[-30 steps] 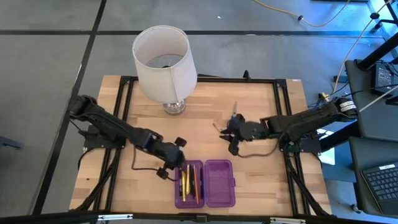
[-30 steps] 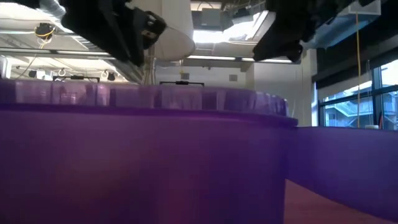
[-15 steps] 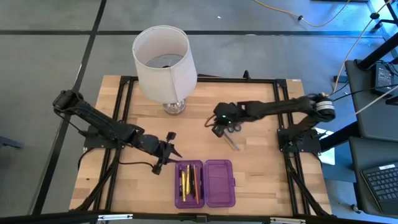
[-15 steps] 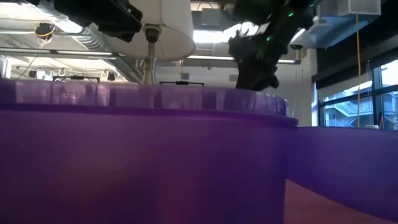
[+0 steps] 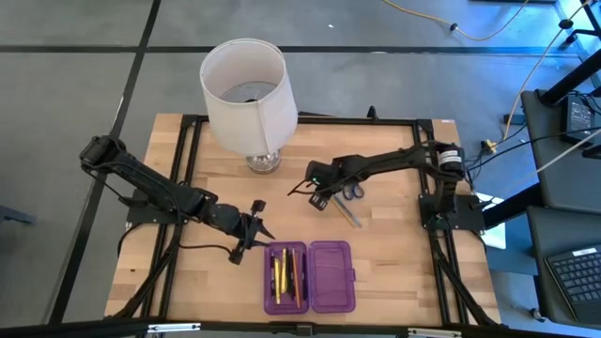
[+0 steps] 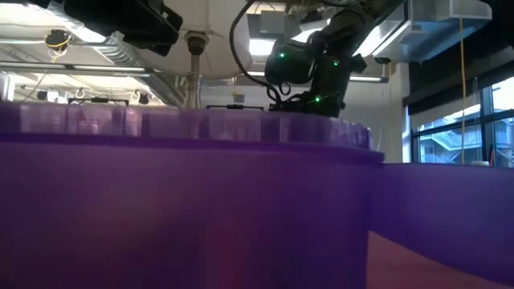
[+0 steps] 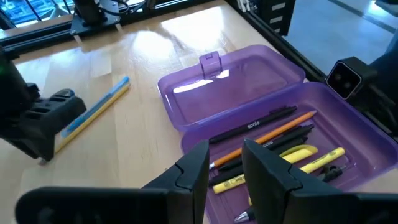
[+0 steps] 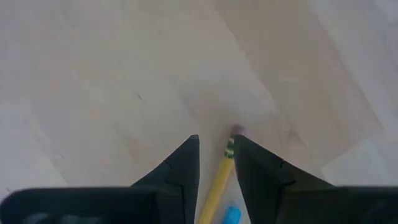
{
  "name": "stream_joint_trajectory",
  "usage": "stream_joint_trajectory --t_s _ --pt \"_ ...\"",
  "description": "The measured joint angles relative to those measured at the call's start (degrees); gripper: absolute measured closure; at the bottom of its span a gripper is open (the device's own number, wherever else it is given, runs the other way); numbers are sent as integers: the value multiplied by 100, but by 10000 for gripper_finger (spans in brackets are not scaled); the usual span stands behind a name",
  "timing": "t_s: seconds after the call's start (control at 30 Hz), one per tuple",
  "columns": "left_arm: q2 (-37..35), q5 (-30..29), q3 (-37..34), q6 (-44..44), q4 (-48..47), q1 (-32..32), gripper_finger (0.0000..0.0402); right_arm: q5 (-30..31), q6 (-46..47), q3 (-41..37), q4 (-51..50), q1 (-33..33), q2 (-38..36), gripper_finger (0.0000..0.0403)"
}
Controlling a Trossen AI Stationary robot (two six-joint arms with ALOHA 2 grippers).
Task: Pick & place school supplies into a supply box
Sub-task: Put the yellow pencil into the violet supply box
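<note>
While the right gripper point(image 8: 216, 143) sat over the wood in the middle of the high view, its two fingers were still open over a yellow pencil point(image 8: 219, 177), close to the pink rubber end. That would be a tricky hold. Most of the pencil would stick out one way, so it might tip or slip out on the ride to the box.

The supply box point(image 5: 331, 274) lay open at the bottom middle of the high view. Pens and pencils point(image 7: 273, 140) were already in one half, and the other half was bare. The left gripper point(image 5: 255, 223) waited just to the left of the box with its fingers apart and nothing in them. If the right arm came in low, it might bump that gripper or push the box.

The scissors point(image 5: 352, 192) and a loose pencil point(image 5: 348, 214) lay just right of the right gripper. A careless lift could knock them away. The lamp point(image 5: 246, 89) stood near, up and to the left, so a wide swing could hit it.
</note>
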Motion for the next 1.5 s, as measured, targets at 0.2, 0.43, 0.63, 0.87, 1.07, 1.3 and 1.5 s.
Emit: stream_joint_trajectory --t_s 0.2,0.43,0.63,0.87,1.07,1.3,1.5 --pt "0 7 0 2 -28 2 309 39 -14 -9 8 -10 79 298" --pt "2 4 0 2 -42 2 313 39 -416 -9 18 -7 79 298" --pt "4 5 0 4 -43 2 309 -298 -623 -9 19 -9 79 298" --pt "4 4 0 4 -90 2 313 -281 -443 -9 -51 -79 79 298" --pt "4 4 0 4 -92 2 310 -258 -584 -9 -65 -121 79 280" --pt "5 4 0 4 -94 2 313 -258 -449 27 -99 -136 79 211" --pt "4 3 0 4 -101 2 310 -162 -834 407 -310 -99 79 194"
